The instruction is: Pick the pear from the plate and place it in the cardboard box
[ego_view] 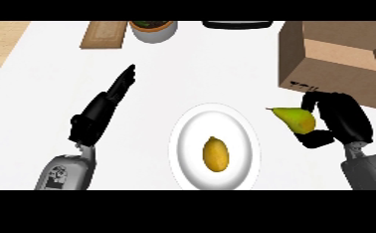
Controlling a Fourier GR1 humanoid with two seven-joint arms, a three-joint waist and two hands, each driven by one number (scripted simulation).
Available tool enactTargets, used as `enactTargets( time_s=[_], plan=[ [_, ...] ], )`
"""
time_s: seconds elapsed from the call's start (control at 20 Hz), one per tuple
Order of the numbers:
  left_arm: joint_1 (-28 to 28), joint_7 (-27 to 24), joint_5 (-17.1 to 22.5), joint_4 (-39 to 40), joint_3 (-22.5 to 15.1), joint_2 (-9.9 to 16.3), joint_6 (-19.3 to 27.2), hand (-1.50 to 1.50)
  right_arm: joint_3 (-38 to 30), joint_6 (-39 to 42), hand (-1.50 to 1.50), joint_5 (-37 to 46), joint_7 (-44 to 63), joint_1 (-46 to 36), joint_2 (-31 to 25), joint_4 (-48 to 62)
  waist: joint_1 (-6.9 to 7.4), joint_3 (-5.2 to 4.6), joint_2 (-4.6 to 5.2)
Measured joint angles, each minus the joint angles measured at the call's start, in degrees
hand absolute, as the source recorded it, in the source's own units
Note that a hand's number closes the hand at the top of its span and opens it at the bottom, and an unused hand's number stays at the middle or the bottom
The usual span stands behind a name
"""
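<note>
A green-yellow pear hangs just right of the white plate, above the counter, with my right hand curled round its right side. Its stem end points left toward the plate. A yellow lemon lies in the plate's middle. The open cardboard box stands at the far right, right behind the hand. My left hand rests at the left with fingers straight, pointing away, holding nothing.
At the counter's back stand a wooden cutting board, a white pot with a plant and a dark flat object. White counter lies between the left hand and the plate.
</note>
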Motion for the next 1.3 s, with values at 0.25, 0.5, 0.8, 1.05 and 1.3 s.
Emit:
enactTargets(
  time_s=[0.25, 0.5, 0.8, 1.05, 1.3],
  plan=[
    [0.31, 0.05, 0.11, 0.0, 0.35, -0.11, -0.19, 0.0, -3.92, 0.98, 1.5, -2.05, 0.31, 4.16, -2.67, -12.36, -0.18, -0.02, -0.06],
    [0.79, -0.16, 0.0, 0.07, 0.72, 0.22, -0.46, 0.0, -8.2, 6.3, 1.5, -7.55, 2.17, 8.76, -4.63, -28.25, -0.49, -0.04, -0.15],
    [-0.61, 0.33, -0.22, 1.01, 0.88, -0.36, -0.21, 0.0, -17.27, 11.87, 1.5, -16.09, 7.92, 9.65, -4.87, -42.03, -0.44, -0.04, -0.11],
    [-0.25, -0.46, -0.95, 1.22, 0.18, -1.13, -0.08, 0.0, -23.96, 15.78, 1.5, -21.15, 13.42, 7.02, -4.19, -44.87, 0.08, -0.03, 0.01],
    [0.18, -0.64, -1.37, 0.69, -0.08, -1.29, -0.38, 0.0, -28.77, 17.82, 1.5, -22.58, 14.8, 0.8, -6.23, -39.16, 0.56, -0.02, 0.12]
  ],
)
